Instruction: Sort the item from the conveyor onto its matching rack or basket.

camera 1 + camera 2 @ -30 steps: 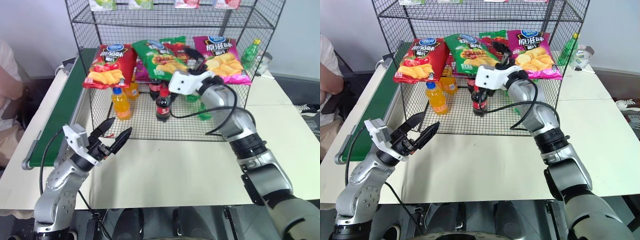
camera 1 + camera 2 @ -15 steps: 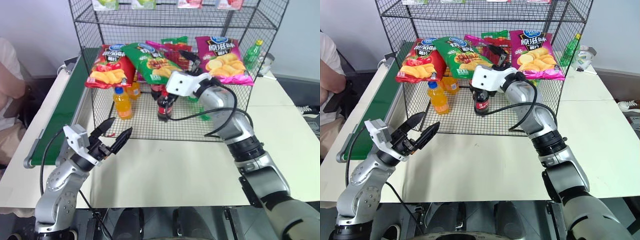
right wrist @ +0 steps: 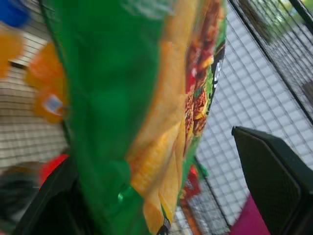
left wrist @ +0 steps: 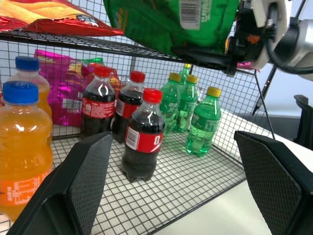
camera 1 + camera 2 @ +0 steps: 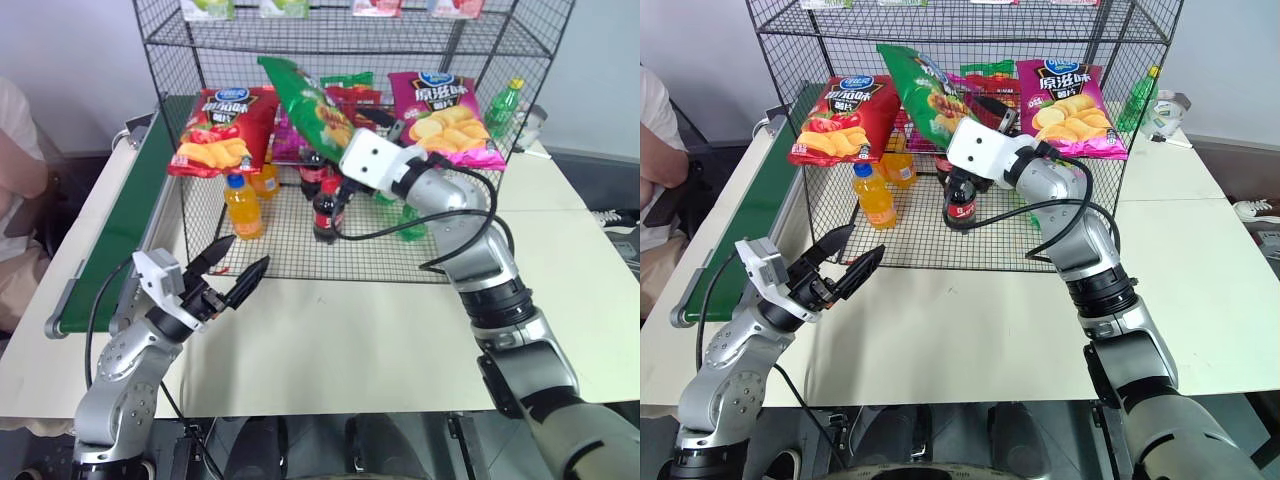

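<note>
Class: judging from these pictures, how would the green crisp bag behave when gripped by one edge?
The green crisp bag probably flops and swings: it is tilted up between the right gripper's fingers. Puffy, so likely light. Its glossy film looks slippery.

A glossy red crisp bag (image 5: 218, 130) lies at upper left of centre, and a magenta crisp bag (image 5: 446, 130) lies at upper right. Below the red bag stand two orange plastic soda bottles with blue caps (image 5: 241, 207). Near the frame's centre are dark cola bottles with red caps and red labels (image 5: 326, 211), and just right of them small green plastic bottles with yellow caps (image 4: 202, 128). A pale cream tabletop (image 5: 350, 340) fills the lower middle. At the left edge sits a person in a white sleeve (image 5: 22, 170). Another green bottle (image 5: 503, 108) stands at upper right.
</note>
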